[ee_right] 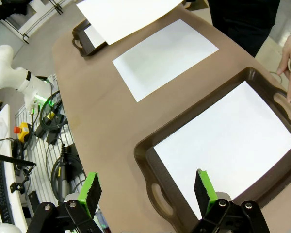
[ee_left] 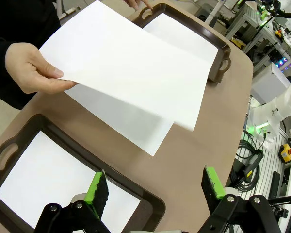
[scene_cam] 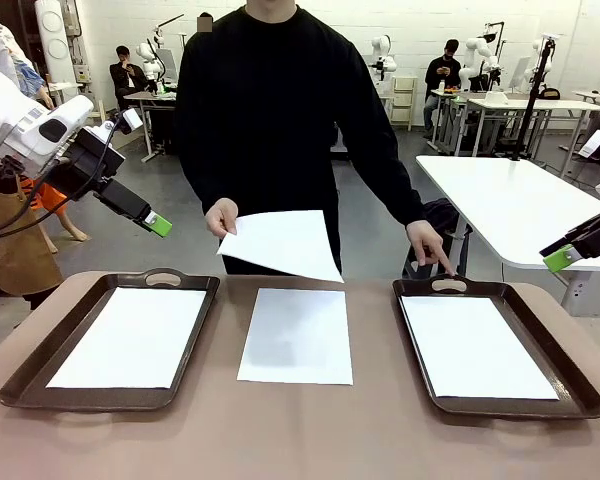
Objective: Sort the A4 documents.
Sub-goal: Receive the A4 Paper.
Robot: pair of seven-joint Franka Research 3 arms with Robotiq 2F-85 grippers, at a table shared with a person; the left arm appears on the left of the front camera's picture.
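A4 documents (scene_cam: 296, 335) on a table (scene_cam: 300, 440), one sheet offered by a person.
The held sheet (scene_cam: 283, 243) hangs at frame centre, pinched at its left corner by the person's hand (scene_cam: 222, 216), long axis left to right. The left gripper (scene_cam: 158, 224), upper left, jaws apart and empty, sits nearer it than the right gripper (scene_cam: 557, 258), also spread empty. Other sheets lie in both trays (scene_cam: 20, 375) and between them.
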